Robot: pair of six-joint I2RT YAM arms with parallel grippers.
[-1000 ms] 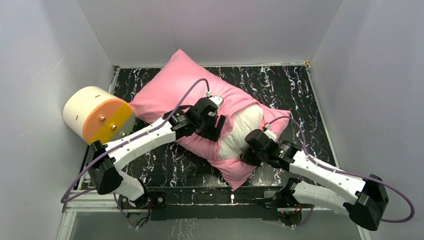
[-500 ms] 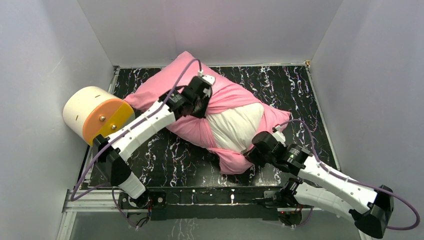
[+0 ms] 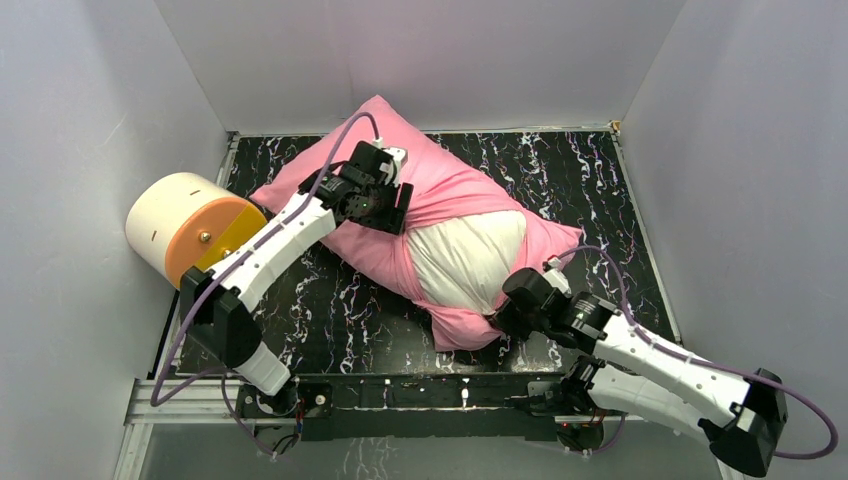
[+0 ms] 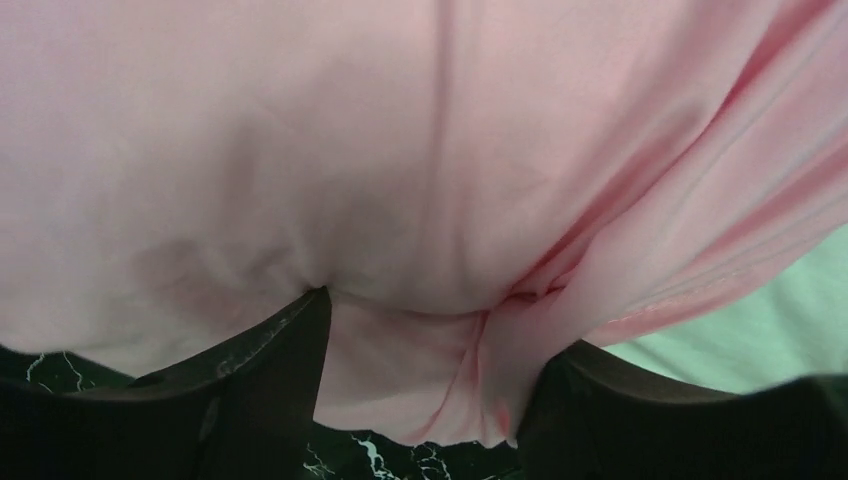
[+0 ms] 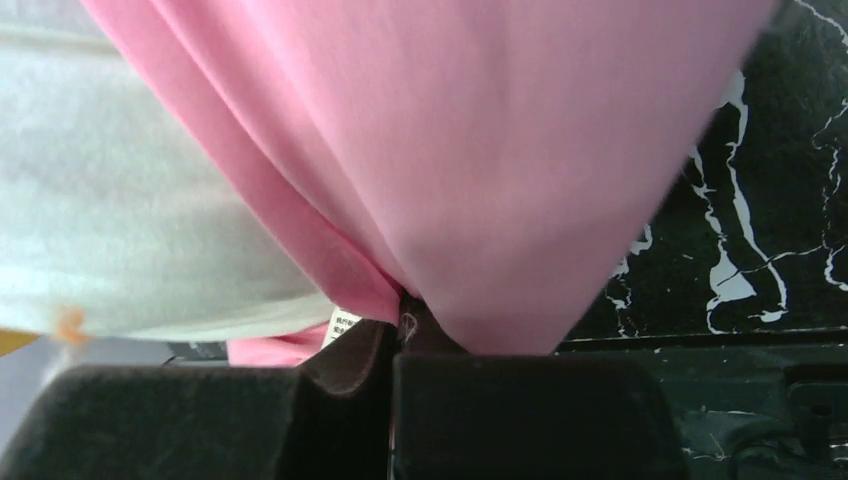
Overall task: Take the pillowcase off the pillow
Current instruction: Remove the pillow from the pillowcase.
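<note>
The pink pillowcase [image 3: 440, 185] lies diagonally on the table, bunched back so the white pillow [image 3: 465, 255] bulges out of its opening. My left gripper [image 3: 397, 212] sits on top of the pillow's far half, open around a gathered fold of pillowcase [image 4: 400, 150] that fills the gap between its fingers [image 4: 420, 380]. White pillow fabric [image 4: 770, 330] shows at the right of the left wrist view. My right gripper [image 3: 500, 315] is at the near corner, shut on the pink pillowcase edge [image 5: 500, 150] beside a small white label [image 5: 345, 325]. The pillow [image 5: 120, 200] shows to the left there.
A cream-and-orange cylinder [image 3: 190, 230] stands at the left edge, close to my left arm. The black marbled table [image 3: 600, 180] is walled by white panels on three sides. The pillow's far corner touches the back wall.
My left gripper has moved up and away toward the far left, dragging the pillowcase with it. More white pillow is bare. My right gripper has held the near corner and shifted slightly nearer.
</note>
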